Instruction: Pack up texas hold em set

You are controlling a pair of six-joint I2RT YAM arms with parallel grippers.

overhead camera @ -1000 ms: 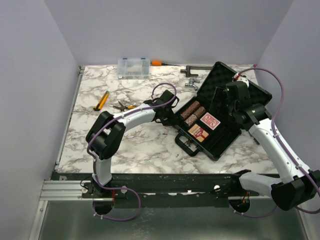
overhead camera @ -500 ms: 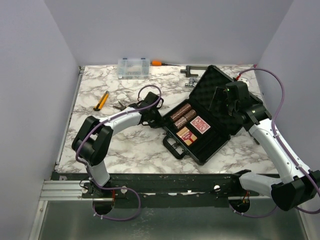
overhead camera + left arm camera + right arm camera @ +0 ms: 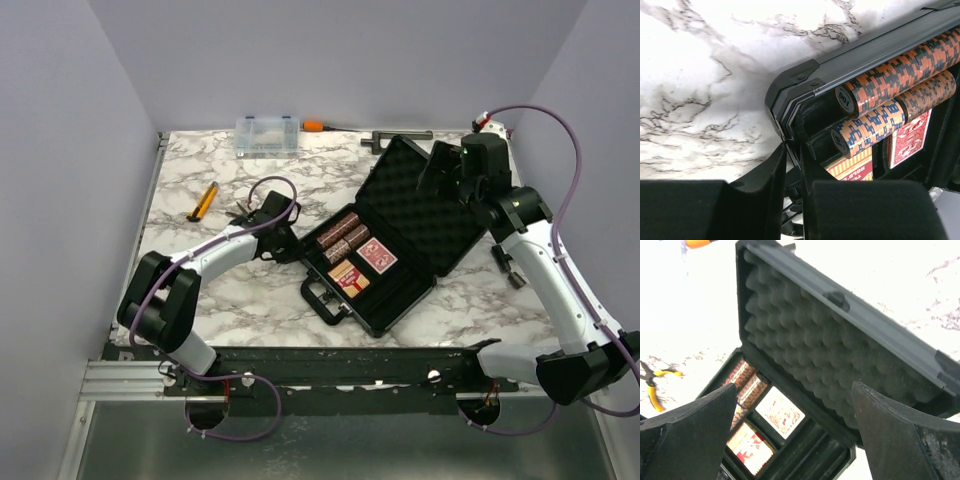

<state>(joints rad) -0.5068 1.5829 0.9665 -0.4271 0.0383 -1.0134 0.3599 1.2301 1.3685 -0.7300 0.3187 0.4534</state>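
Observation:
The black case (image 3: 402, 292) lies open mid-table, its foam-lined lid (image 3: 425, 205) leaning back to the right and its handle (image 3: 322, 297) facing the front. Two brown-red chip rolls (image 3: 340, 237) and two red card decks (image 3: 377, 256) sit in its slots. My left gripper (image 3: 288, 248) is at the case's left corner; in the left wrist view the left gripper (image 3: 792, 150) has its jaws pinched on the case wall (image 3: 800, 80), beside the chip rolls (image 3: 890, 82). My right gripper (image 3: 440, 175) hovers wide open above the lid (image 3: 805, 335), with nothing in the right gripper (image 3: 794, 386).
A clear organizer box (image 3: 267, 134) and an orange-handled tool (image 3: 315, 126) lie at the back edge, with a grey metal bar (image 3: 400, 137) behind the lid. A yellow tool (image 3: 204, 201) and pliers (image 3: 240, 210) lie behind the left arm.
The left gripper has moved left and toward the front, and the case has slid with it. The right gripper has stayed wide open and drawn back above the lid.

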